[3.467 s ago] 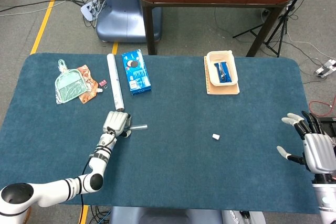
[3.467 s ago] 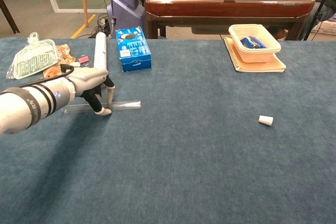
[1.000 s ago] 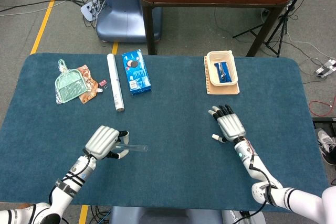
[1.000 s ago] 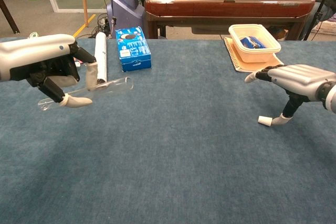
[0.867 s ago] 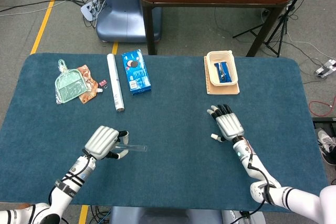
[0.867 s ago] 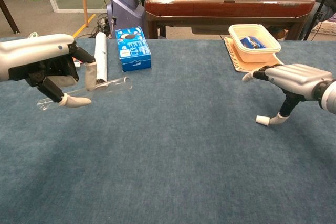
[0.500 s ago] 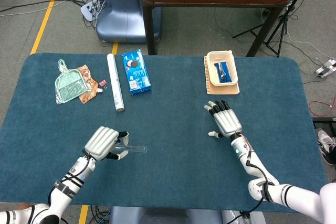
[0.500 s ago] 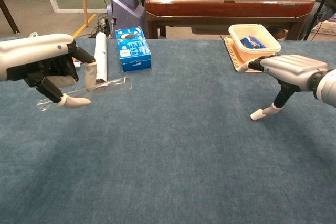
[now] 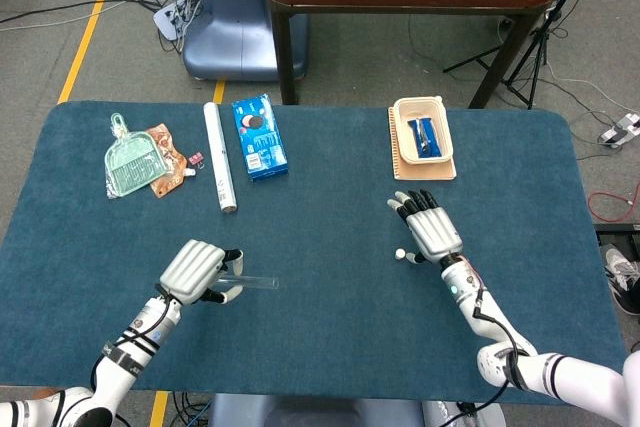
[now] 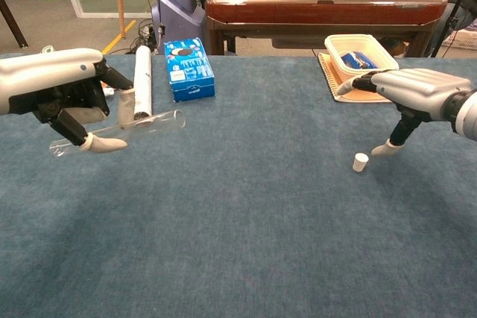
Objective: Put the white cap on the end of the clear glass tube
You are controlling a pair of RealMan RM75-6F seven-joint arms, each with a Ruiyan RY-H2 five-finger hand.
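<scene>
My left hand (image 10: 63, 94) holds the clear glass tube (image 10: 119, 130) off the blue table (image 10: 246, 243), pinched between thumb and fingers, lying almost level. My right hand (image 10: 414, 91) hovers with fingers spread, its thumb just beside the white cap (image 10: 361, 161), which stands upright on the cloth

1. A blue box (image 9: 259, 137) lies on my table (image 9: 330, 327), upper left of centre.
2. Left of it, a white cylinder (image 9: 219, 169).
3. Far left, a green dustpan (image 9: 132, 161) beside snack packets (image 9: 166, 153).
4. Upper right of centre, a cream tub (image 9: 422, 129) holding blue packets sits on a notebook (image 9: 424, 169).
</scene>
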